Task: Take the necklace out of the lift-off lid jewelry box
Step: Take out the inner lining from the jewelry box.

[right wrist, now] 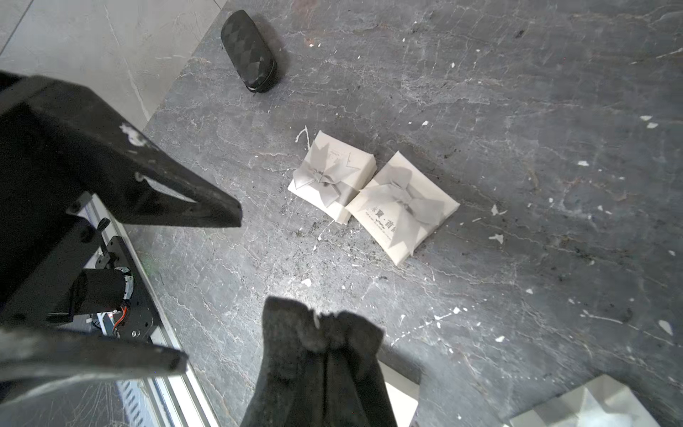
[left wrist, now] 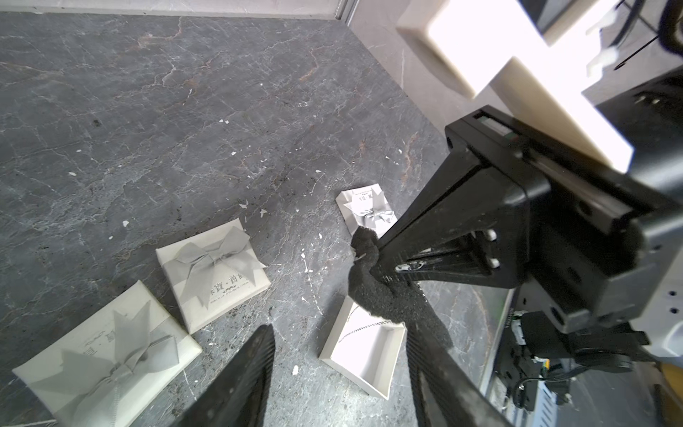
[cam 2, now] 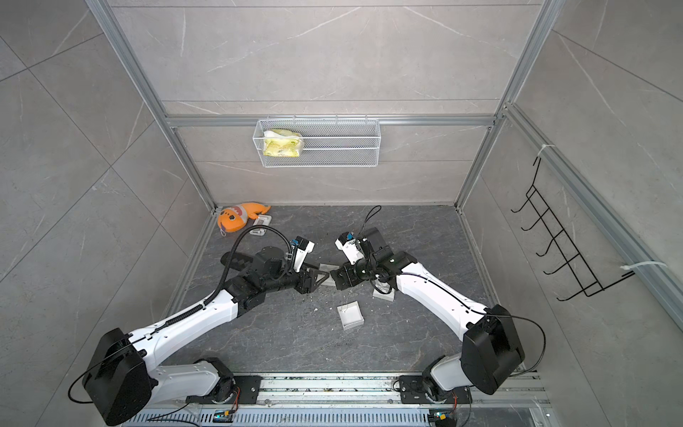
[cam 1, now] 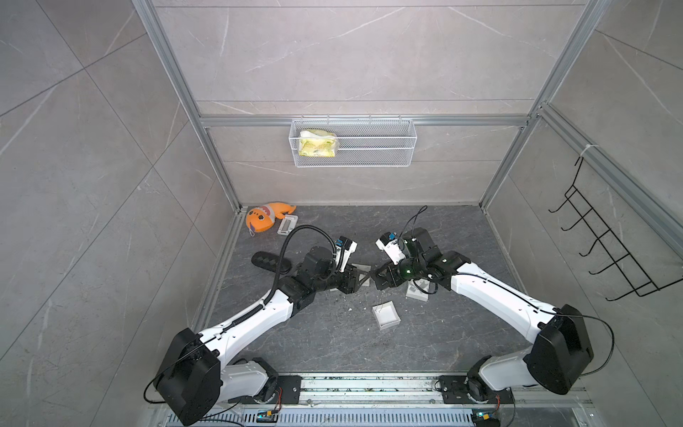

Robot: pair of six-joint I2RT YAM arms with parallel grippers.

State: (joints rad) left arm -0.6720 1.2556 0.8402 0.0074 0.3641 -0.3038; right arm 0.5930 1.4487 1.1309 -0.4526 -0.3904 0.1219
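Left wrist view — right gripper [left wrist: 377,258] pinches black foam pad [left wrist: 391,303], likely the best handle for its limp, snaggable silver necklace chain [left wrist: 349,321] — left gripper [left wrist: 338,332] gapes empty.

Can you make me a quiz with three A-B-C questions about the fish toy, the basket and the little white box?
1. Where on the dark grey stone table is the orange plush fish? A) middle B) front edge C) far left corner
2. What colour is the soft packet in the white wire basket? A) yellow B) blue C) red
3. The small white square cardboard box is: A) lidded B) open, no lid C) upside down
Answers: C, it lies beside the corner post; A, yellow shows through the mesh; B, its white inside shows.
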